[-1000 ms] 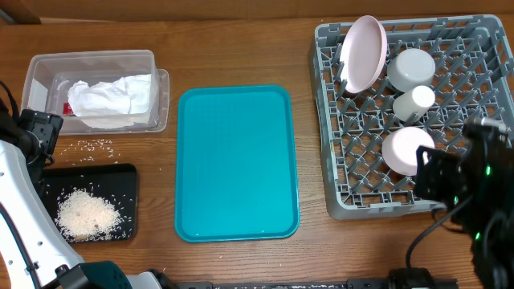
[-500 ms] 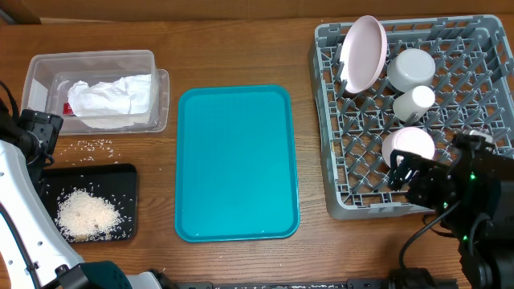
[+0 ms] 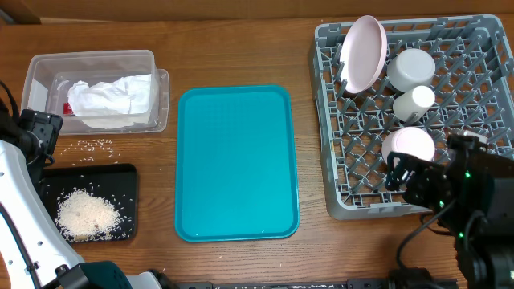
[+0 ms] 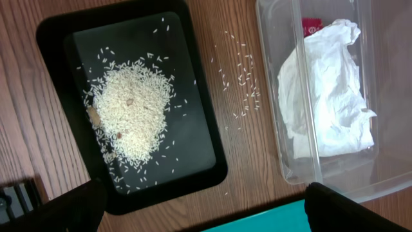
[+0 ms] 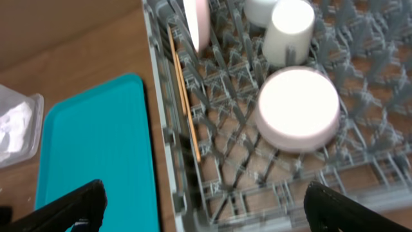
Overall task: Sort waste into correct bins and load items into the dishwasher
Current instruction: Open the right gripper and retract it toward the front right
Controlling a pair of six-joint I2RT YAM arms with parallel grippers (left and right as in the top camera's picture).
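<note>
The grey dishwasher rack (image 3: 321, 120) fills the right side. In it a pale pink plate (image 3: 361, 52) stands on edge, with a white bowl (image 3: 411, 68), a whitish cup (image 3: 414, 102) and a small pink dish (image 3: 409, 144) upside down. My right gripper (image 3: 405, 181) hangs open over the rack's front edge, just short of the dish (image 5: 298, 106), holding nothing. A white napkin (image 4: 328, 96) and a red wrapper (image 4: 312, 26) lie in the clear tub (image 4: 270, 77). My left gripper (image 4: 206, 216) is open and empty above the table, between the black tray (image 4: 212, 148) and the tub.
A flat teal tray (image 3: 237, 160) lies mid-table. A heap of rice (image 4: 132, 109) sits in the black tray, and loose grains (image 4: 244, 77) are scattered on the wood beside the tub. A thin brown stick (image 5: 183, 96) lies along the rack's left wall (image 5: 161, 96).
My right gripper has opened and drawn back toward the rack's front edge. The dish stays in the rack. The left arm has not moved.
</note>
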